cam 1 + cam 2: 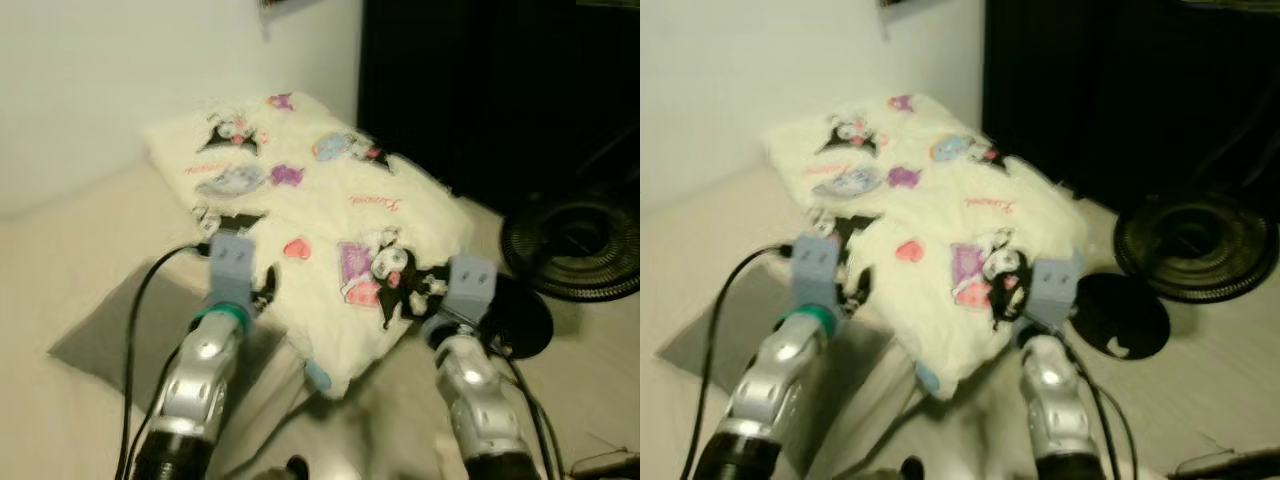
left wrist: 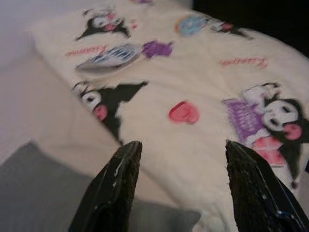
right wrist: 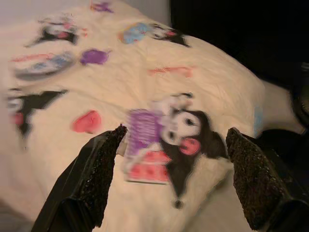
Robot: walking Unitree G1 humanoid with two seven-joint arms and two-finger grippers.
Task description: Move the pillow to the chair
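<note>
Pale beige bedding under a white wall carries a grey cushion (image 1: pixel 110 335) at the left and, slanting away from me, the plump cream fleece pillow printed with cartoon figures and pink hearts (image 1: pixel 320 215). I have my left gripper (image 2: pixel 178 169) spread wide over its near left edge and my right gripper (image 3: pixel 174 169) just as wide over its near right corner, bracketing the soft bulk for a two-sided lift. To the right, a black round fan grille (image 1: pixel 575 240) lies flat (no chair yet).
</note>
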